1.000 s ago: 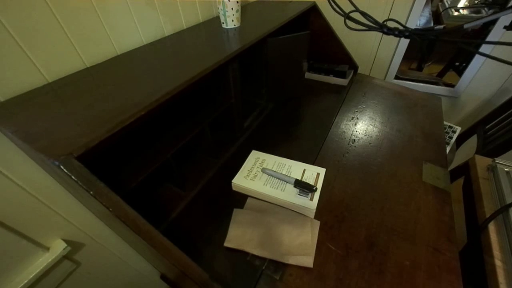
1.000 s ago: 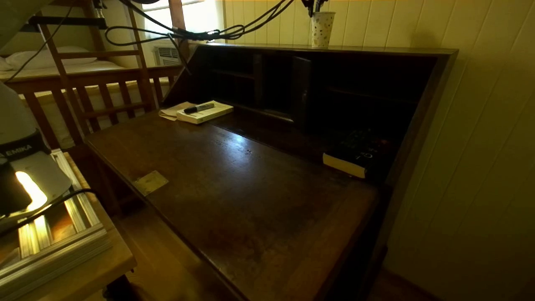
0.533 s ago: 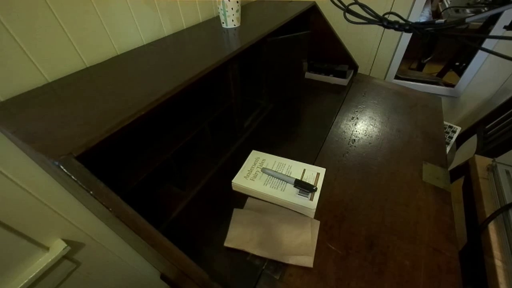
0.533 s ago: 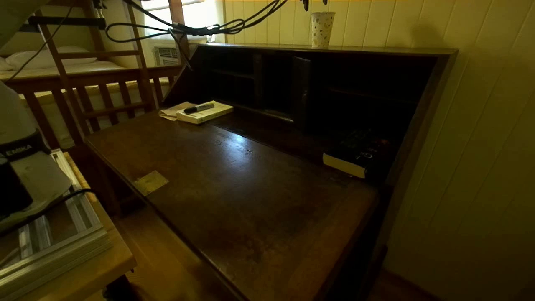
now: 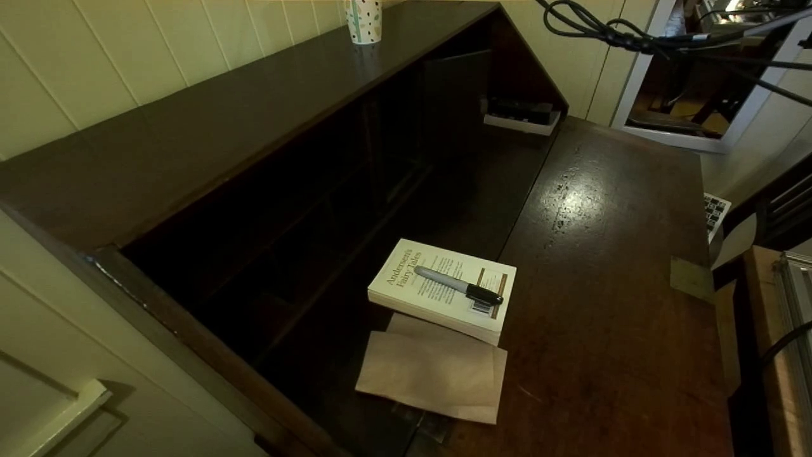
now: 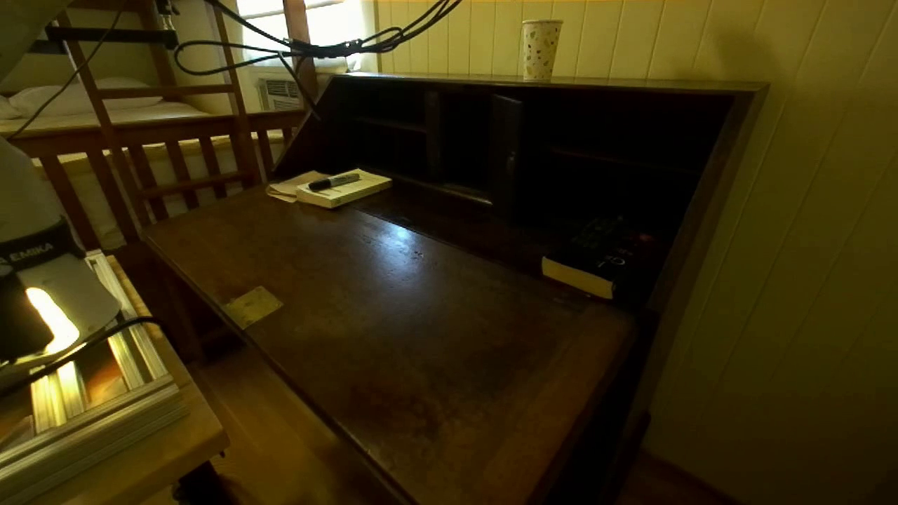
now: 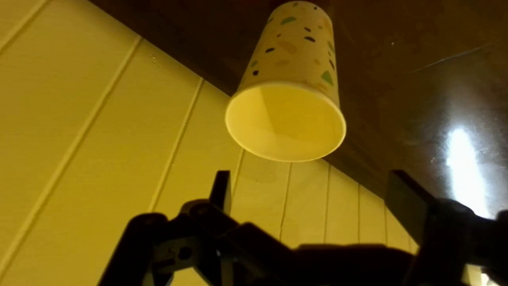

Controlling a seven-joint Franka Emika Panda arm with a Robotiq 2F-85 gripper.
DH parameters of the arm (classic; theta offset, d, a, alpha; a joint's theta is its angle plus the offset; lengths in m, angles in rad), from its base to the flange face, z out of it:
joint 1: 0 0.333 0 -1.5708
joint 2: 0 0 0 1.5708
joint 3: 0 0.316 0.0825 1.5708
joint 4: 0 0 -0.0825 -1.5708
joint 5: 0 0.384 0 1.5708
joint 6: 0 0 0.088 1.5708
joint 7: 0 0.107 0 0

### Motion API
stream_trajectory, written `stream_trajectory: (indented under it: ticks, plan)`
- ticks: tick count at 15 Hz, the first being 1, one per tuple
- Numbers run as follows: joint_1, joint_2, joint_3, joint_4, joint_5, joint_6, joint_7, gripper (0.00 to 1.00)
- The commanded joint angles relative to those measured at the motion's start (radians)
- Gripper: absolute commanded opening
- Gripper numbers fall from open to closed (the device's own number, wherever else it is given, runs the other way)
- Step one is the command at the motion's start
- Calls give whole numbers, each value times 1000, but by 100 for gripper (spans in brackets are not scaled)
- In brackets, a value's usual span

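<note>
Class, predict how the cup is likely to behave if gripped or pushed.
The cup looks thin-walled, so it may buckle if squeezed. No contents show inside, so it is probably light. It narrows toward its base, so a push could tip it.

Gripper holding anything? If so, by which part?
Nothing held. The gripper is open and apart from the cup, which stands upright on the desk.
</note>
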Motion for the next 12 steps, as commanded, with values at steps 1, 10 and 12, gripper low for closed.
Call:
stream_trajectory:
  ticks: [1,10,12]
  plan:
    - [-1,-29,-31,0,-22,-11,161,100]
    - [-52,-48,-33,0,0,-122,297,100]
    - [-49,-41,-33,0,-8,-100,272,100]
